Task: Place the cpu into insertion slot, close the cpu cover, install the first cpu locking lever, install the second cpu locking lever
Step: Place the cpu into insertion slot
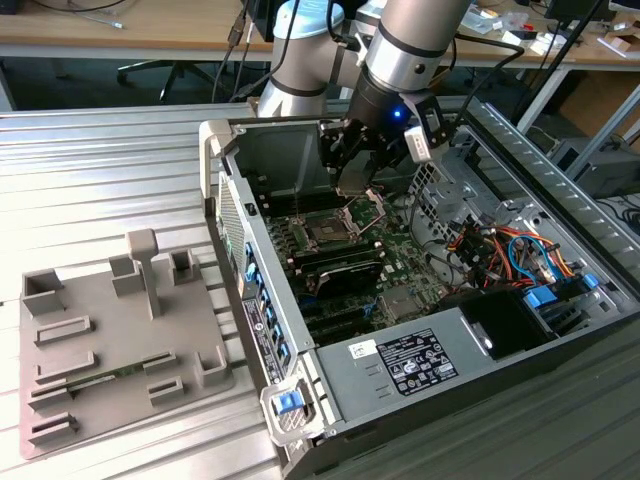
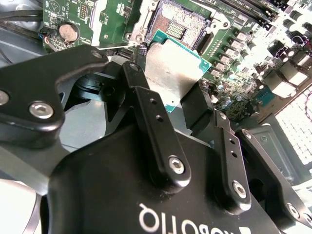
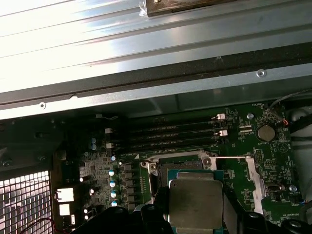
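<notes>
Black gripper (image 2: pixel 168 95) fingers are clamped on the cpu (image 2: pixel 170 68), pinching two opposite edges, with its dull metal face turned toward the wrist. The chip hangs in the air close to the insertion slot (image 2: pixel 183 22) and is not yet seated. In the first wrist view it covers the near part of the slot (image 3: pixel 180 163), and the gold contact field lies bare in the second wrist view.

Placing the chip looks like the step in hand. To do it well, I judge the chip must be kept level and square to the slot's rim. It should come straight down with no sliding, since the contacts look fine and easy to bend. The fingers should part only once it lies flat.

In the exterior view the cpu cover (image 1: pixel 367 207) seems to stand tipped up at the slot's edge, just under the gripper (image 1: pixel 355 165). The fingers need to stay clear of it.

Around all this, the open computer case (image 1: pixel 300 400) walls in the green board (image 1: pixel 400 260), so the arm reaches down between metal sides. Orange and blue cables (image 1: pixel 510 250) bunch toward the exterior view's right, well apart from the slot. Long black memory slots (image 3: pixel 165 134) run just beside it, and a row of small capacitors (image 3: pixel 113 180) stands near one side. A coin battery (image 3: pixel 265 132) sits a little farther off. A grey tray (image 1: pixel 120 330) of holders lies outside the case.
</notes>
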Action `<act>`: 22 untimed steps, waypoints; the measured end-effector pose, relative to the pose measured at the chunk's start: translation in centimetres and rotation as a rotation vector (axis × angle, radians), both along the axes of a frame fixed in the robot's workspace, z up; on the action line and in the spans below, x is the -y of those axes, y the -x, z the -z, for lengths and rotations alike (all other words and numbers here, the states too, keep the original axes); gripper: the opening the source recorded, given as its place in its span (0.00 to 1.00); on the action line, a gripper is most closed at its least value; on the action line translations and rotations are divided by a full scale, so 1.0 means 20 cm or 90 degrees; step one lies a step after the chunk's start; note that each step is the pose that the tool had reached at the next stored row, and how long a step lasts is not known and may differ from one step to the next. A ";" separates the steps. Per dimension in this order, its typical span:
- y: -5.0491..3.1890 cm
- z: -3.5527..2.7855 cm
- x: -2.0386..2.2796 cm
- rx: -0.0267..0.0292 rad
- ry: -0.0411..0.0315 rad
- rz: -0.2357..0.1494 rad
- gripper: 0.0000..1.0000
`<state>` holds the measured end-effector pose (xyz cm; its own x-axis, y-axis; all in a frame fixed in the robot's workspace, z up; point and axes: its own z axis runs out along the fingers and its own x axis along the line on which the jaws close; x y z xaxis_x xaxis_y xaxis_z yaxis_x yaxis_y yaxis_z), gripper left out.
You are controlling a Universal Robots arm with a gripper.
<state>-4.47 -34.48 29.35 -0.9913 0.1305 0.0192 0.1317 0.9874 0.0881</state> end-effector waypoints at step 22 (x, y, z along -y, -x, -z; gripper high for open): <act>0.000 0.002 0.000 0.0000 0.0001 0.019 0.55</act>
